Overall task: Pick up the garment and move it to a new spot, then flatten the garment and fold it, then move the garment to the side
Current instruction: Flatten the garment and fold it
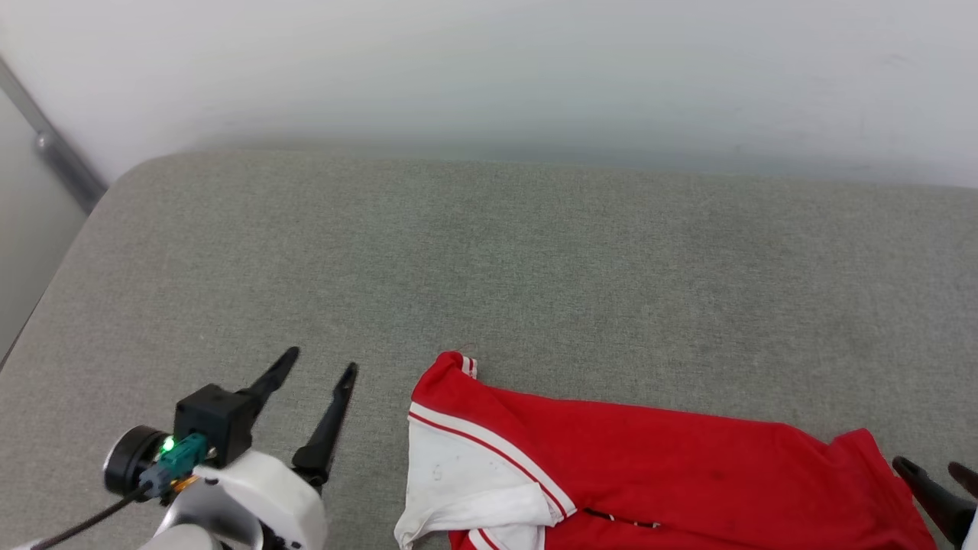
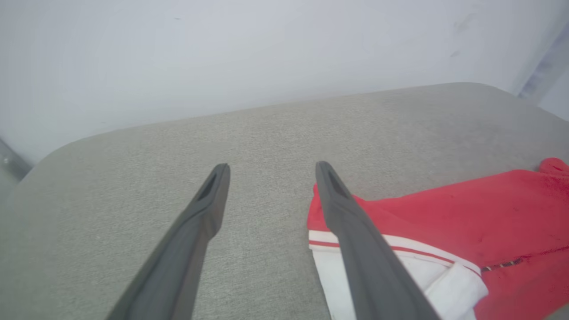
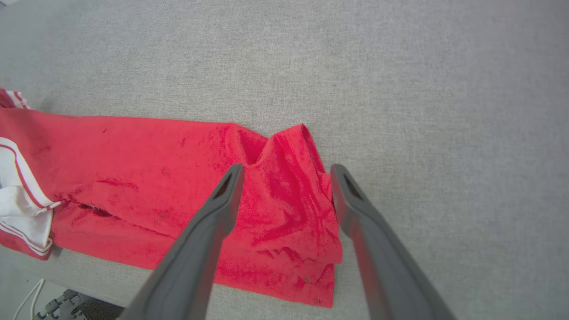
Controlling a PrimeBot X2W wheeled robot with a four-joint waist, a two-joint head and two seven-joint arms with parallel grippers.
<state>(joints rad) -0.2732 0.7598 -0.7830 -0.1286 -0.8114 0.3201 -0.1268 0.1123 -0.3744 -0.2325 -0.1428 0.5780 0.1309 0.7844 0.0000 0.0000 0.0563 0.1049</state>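
The jersey lay along the near edge of the worktop, long axis running left to right. The right claw, released, hung over its bunched hem end. The left claw, also released, stood just left of the white sleeve.

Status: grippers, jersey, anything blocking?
Left gripper open, empty, beside garment. Right gripper open, poised at its bunched end. Garment lies along grey pad near edge. No obstruction seen.
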